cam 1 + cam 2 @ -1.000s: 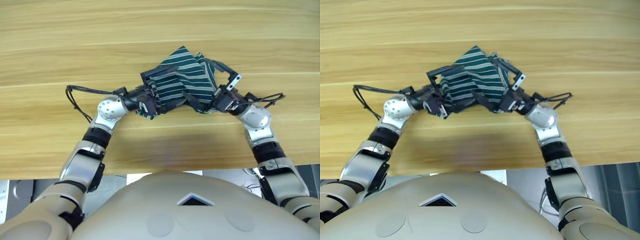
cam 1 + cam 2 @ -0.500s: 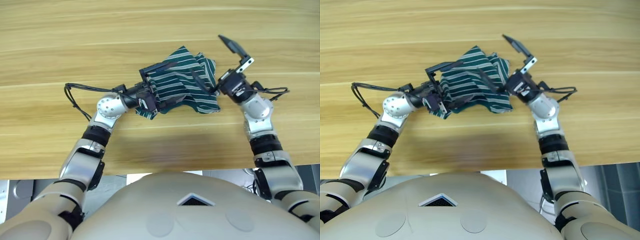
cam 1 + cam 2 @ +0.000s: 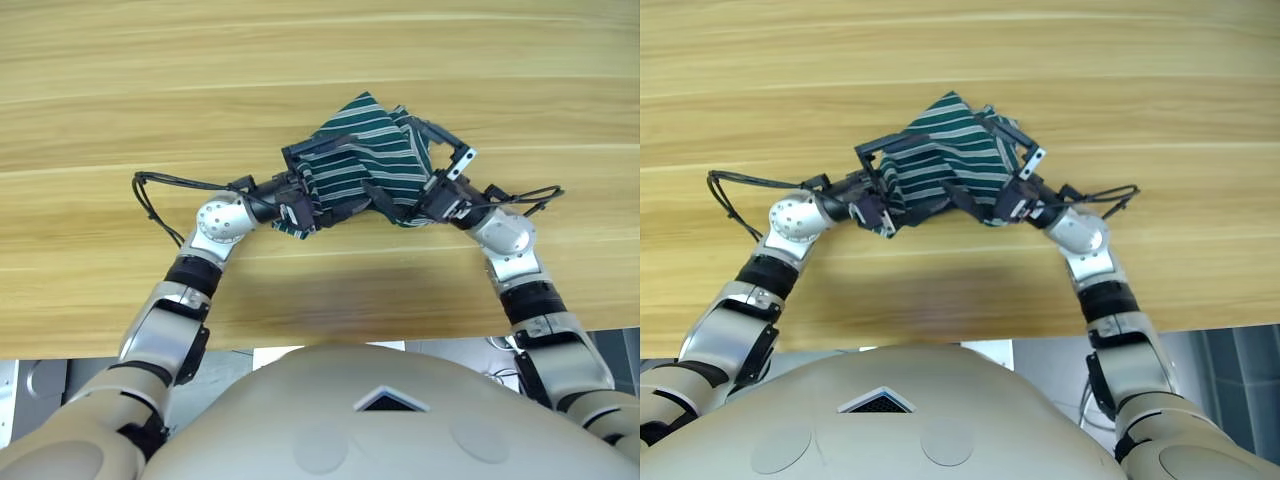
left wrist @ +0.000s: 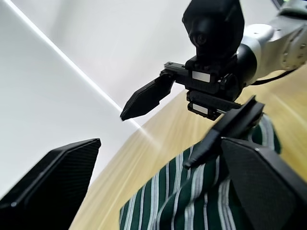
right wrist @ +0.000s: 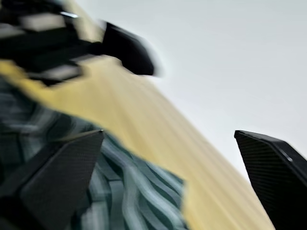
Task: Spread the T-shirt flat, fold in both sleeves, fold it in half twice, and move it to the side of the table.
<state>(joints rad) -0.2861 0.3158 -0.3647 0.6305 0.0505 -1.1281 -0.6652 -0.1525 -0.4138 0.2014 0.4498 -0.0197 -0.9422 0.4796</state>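
a crumpled green-striped t-shirt (image 3: 365,125) lies bunched mid-tabletop (image 3: 300,50), directly between the two tools: the left tool (image 3: 340,172) gapes wide over its left edge, the right tool (image 3: 395,155) equally wide over its right, neither seeming to pinch cloth, both arms equally near.

The right gripper (image 3: 392,153) is back down at the right edge of the crumpled green T-shirt with white stripes (image 3: 350,140) — half a second ago it stood raised off to the right, one of its two black fingers still over the cloth, the other clear of it. Those fingers now straddle the fabric again, as a second ago. The shirt's right side is still bunched.
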